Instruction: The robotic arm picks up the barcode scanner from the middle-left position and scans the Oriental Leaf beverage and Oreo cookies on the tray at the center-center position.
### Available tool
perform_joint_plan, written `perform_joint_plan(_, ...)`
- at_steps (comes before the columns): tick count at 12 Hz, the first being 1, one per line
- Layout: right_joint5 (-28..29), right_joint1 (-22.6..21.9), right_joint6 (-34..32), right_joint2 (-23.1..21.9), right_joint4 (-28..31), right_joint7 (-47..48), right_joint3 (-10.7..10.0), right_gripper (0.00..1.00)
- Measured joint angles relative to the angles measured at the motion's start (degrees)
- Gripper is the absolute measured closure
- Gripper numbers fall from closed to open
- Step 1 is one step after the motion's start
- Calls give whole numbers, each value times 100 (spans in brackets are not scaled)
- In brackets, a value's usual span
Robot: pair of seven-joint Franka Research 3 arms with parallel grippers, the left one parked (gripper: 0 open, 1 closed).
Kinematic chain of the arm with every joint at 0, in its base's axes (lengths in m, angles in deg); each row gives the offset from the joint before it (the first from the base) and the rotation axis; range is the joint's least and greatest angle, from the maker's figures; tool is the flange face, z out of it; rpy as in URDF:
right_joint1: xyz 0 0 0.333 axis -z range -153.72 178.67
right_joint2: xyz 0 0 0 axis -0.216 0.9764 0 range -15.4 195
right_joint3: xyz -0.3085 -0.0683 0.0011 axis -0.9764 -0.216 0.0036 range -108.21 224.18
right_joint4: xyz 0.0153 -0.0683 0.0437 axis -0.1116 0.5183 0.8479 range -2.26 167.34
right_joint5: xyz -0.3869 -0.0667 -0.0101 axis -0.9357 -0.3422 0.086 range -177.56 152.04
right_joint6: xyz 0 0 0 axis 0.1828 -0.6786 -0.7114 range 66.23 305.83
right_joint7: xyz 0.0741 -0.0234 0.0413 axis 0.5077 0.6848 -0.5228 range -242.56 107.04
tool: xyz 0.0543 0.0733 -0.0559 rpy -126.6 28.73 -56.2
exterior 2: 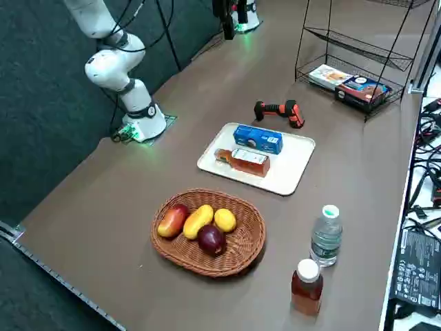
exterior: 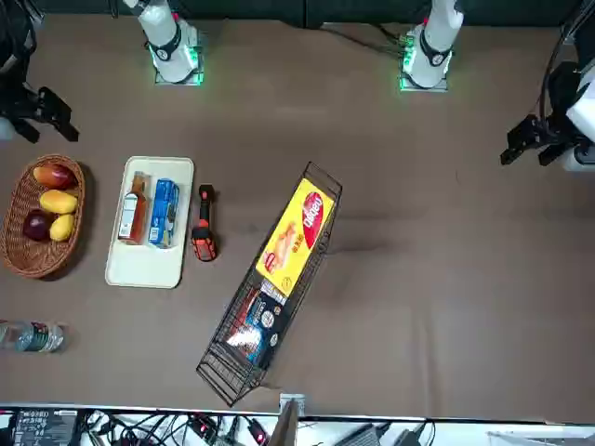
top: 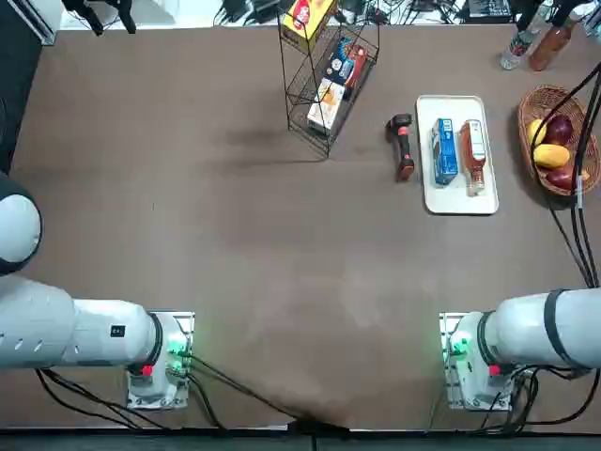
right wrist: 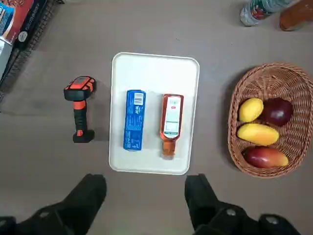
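Clear bottle (exterior: pixel 30 336) cut by frame edge; shelf-box (top: pixel 307 16) print unreadable.

You have bright, even overhead light on the table (top: pixel 188 235), with one soft shadow beside the wire rack (top: pixel 287 85). The right gripper (right wrist: pixel 146 183), fingers spread well above the tray (right wrist: pixel 155 68), casts no hard shadow.

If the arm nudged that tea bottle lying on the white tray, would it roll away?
Probably not: the Oriental Leaf beverage lies on its side on the flat tray, and looks square-bodied. The Oreo cookies alongside might stop it one way. The open right gripper hovers above.
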Motion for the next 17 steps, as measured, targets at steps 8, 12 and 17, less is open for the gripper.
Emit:
perform_joint_plan(8,63,-44,-46,147,4,144,51,0)
perform_joint_plan(12,395,-458,590,570,279,767,110,0)
perform_joint_plan(17,556,-825,1711,716,1254,848,115,0)
